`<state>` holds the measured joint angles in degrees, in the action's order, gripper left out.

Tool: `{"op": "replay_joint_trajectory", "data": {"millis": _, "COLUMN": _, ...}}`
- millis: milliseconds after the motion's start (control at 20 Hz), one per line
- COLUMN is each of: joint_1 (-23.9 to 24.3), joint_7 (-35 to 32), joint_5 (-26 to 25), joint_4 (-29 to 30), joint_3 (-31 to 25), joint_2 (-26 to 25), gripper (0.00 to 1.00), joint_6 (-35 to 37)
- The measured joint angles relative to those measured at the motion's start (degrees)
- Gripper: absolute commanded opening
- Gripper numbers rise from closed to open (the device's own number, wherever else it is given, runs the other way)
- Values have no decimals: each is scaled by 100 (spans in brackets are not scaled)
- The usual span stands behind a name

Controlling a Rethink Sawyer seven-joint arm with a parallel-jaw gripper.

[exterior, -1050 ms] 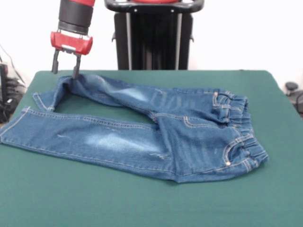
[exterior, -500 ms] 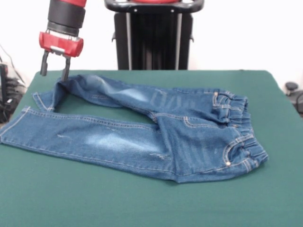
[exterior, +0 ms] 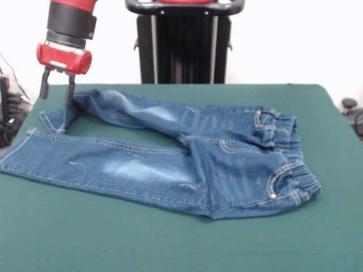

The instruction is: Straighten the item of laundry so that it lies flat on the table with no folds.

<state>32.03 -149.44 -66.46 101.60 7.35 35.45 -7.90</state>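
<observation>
1. Jeans (exterior: 170, 164) lay across the middle of the table (exterior: 181, 243), waistband toward the right of the frame, legs running to the left edge.
2. Lower leg lay flat and extended, its cuff at the table edge at the left of the frame. Upper leg ran up-left; its end was doubled back on itself at upper left of the frame, so a fold remained there.
3. Gripper (exterior: 56, 92) hung at upper left of the frame, directly over that doubled-back cuff. Fingers stood apart, a moderate gap between them, with no cloth seen clamped. The fingertip on the right in the frame sat at or just touching the raised edge of the cuff; contact could not be confirmed from this single view.
4. Judgement on placement: the gripper's position at the folded cuff suits dragging that leg outward to the left of the frame, since this is the only obvious fold left. Waistband area showed only the gathers of the elastic.
5. Task judged partly done: one leg flat, the other still folded at its end.
6. Risk, as judgement: pulling too far to the left of the frame would carry the cuff off the table edge, which lay near.
7. Writing: pale vertical marks on the upper thigh, possibly a faded print; not legible. No brand tag or label readable on jeans or arm.
</observation>
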Motion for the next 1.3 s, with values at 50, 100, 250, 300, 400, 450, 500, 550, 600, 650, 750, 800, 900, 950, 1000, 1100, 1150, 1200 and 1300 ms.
{"op": "replay_joint_trajectory", "data": {"millis": 50, "joint_1": 49, "joint_7": 0, "joint_5": 8, "joint_4": -4, "joint_3": -45, "joint_2": 21, "gripper": 100, "joint_6": 55}}
{"op": "replay_joint_trajectory", "data": {"millis": 100, "joint_1": 74, "joint_7": 0, "joint_5": 7, "joint_4": -7, "joint_3": -66, "joint_2": 32, "gripper": 100, "joint_6": 94}}
{"op": "replay_joint_trajectory", "data": {"millis": 250, "joint_1": 26, "joint_7": 0, "joint_5": 2, "joint_4": -14, "joint_3": -6, "joint_2": 34, "gripper": 100, "joint_6": 257}}
{"op": "replay_joint_trajectory", "data": {"millis": 300, "joint_1": -14, "joint_7": 0, "joint_5": 4, "joint_4": -16, "joint_3": 26, "joint_2": 25, "gripper": 100, "joint_6": 259}}
{"op": "replay_joint_trajectory", "data": {"millis": 400, "joint_1": -120, "joint_7": 0, "joint_5": 5, "joint_4": -22, "joint_3": 95, "joint_2": -2, "gripper": 100, "joint_6": 257}}
{"op": "replay_joint_trajectory", "data": {"millis": 450, "joint_1": -216, "joint_7": 0, "joint_5": 5, "joint_4": -22, "joint_3": 140, "joint_2": -23, "gripper": 100, "joint_6": 259}}
{"op": "replay_joint_trajectory", "data": {"millis": 500, "joint_1": -268, "joint_7": 0, "joint_5": 5, "joint_4": -22, "joint_3": 154, "joint_2": -31, "gripper": 100, "joint_6": 259}}
{"op": "replay_joint_trajectory", "data": {"millis": 550, "joint_1": -299, "joint_7": 0, "joint_5": 5, "joint_4": -22, "joint_3": 157, "joint_2": -32, "gripper": 100, "joint_6": 259}}
{"op": "replay_joint_trajectory", "data": {"millis": 600, "joint_1": -322, "joint_7": 0, "joint_5": 6, "joint_4": -22, "joint_3": 156, "joint_2": -32, "gripper": 100, "joint_6": 257}}
{"op": "replay_joint_trajectory", "data": {"millis": 650, "joint_1": -342, "joint_7": 0, "joint_5": 5, "joint_4": -23, "joint_3": 157, "joint_2": -32, "gripper": 100, "joint_6": 257}}
{"op": "replay_joint_trajectory", "data": {"millis": 750, "joint_1": -385, "joint_7": 0, "joint_5": 7, "joint_4": -28, "joint_3": 179, "joint_2": -42, "gripper": 100, "joint_6": 254}}
{"op": "replay_joint_trajectory", "data": {"millis": 800, "joint_1": -426, "joint_7": 0, "joint_5": 21, "joint_4": -42, "joint_3": 221, "joint_2": -67, "gripper": 100, "joint_6": 242}}
{"op": "replay_joint_trajectory", "data": {"millis": 900, "joint_1": -592, "joint_7": 0, "joint_5": 150, "joint_4": -107, "joint_3": 429, "joint_2": -210, "gripper": 100, "joint_6": 144}}
{"op": "replay_joint_trajectory", "data": {"millis": 950, "joint_1": -673, "joint_7": 0, "joint_5": 233, "joint_4": -138, "joint_3": 531, "joint_2": -289, "gripper": 100, "joint_6": 86}}
{"op": "replay_joint_trajectory", "data": {"millis": 1000, "joint_1": -790, "joint_7": 0, "joint_5": 371, "joint_4": -175, "joint_3": 677, "joint_2": -401, "gripper": 100, "joint_6": -13}}
{"op": "replay_joint_trajectory", "data": {"millis": 1100, "joint_1": -1133, "joint_7": 0, "joint_5": 813, "joint_4": -272, "joint_3": 1095, "joint_2": -745, "gripper": 100, "joint_6": -342}}
{"op": "replay_joint_trajectory", "data": {"millis": 1150, "joint_1": -1260, "joint_7": 0, "joint_5": 989, "joint_4": -303, "joint_3": 1243, "joint_2": -885, "gripper": 100, "joint_6": -488}}
{"op": "replay_joint_trajectory", "data": {"millis": 1200, "joint_1": -1306, "joint_7": 0, "joint_5": 1065, "joint_4": -312, "joint_3": 1299, "joint_2": -940, "gripper": 100, "joint_6": -553}}
{"op": "replay_joint_trajectory", "data": {"millis": 1300, "joint_1": -1538, "joint_7": 0, "joint_5": 1432, "joint_4": -361, "joint_3": 1572, "joint_2": -1276, "gripper": 100, "joint_6": -924}}
